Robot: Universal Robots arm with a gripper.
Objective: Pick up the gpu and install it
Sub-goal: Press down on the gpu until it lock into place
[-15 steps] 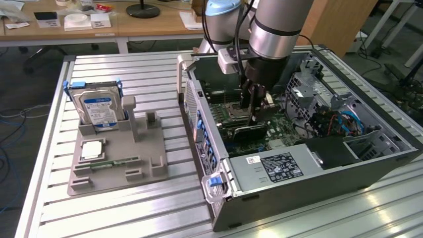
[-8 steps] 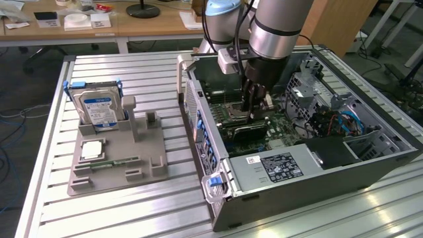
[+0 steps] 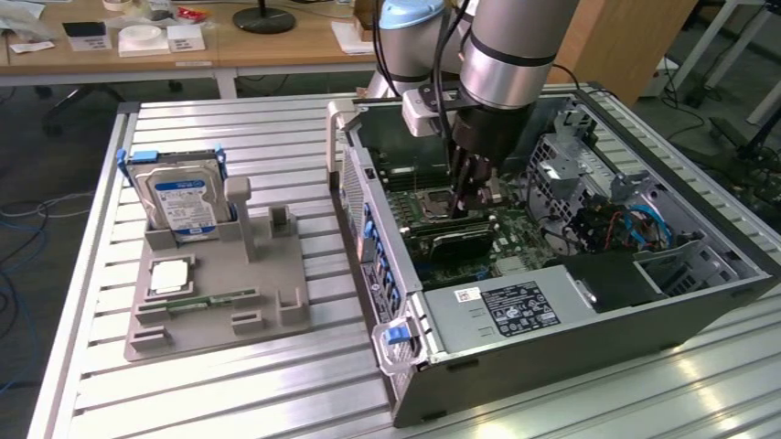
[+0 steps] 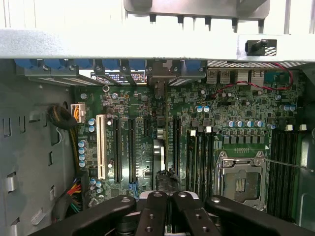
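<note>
The gpu (image 3: 459, 240) stands on edge in a slot of the motherboard (image 3: 518, 240) inside the open computer case (image 3: 683, 315), its black face showing. My gripper (image 3: 471, 207) reaches down into the case and hangs directly over the card's upper edge, very close to it; I cannot tell if they touch. In the wrist view the black fingers (image 4: 153, 211) are pressed together with nothing between them, and the card's thin dark edge (image 4: 166, 178) lies just beyond their tips, running along the slots.
At the exterior view's left a grey fixture (image 3: 262, 297) holds a silver hard drive (image 3: 183, 197) and a green memory stick (image 3: 210, 298). The case walls, power supply (image 3: 518, 306) and cables (image 3: 623, 229) crowd the arm. A CPU socket (image 4: 241, 183) sits beside the slots.
</note>
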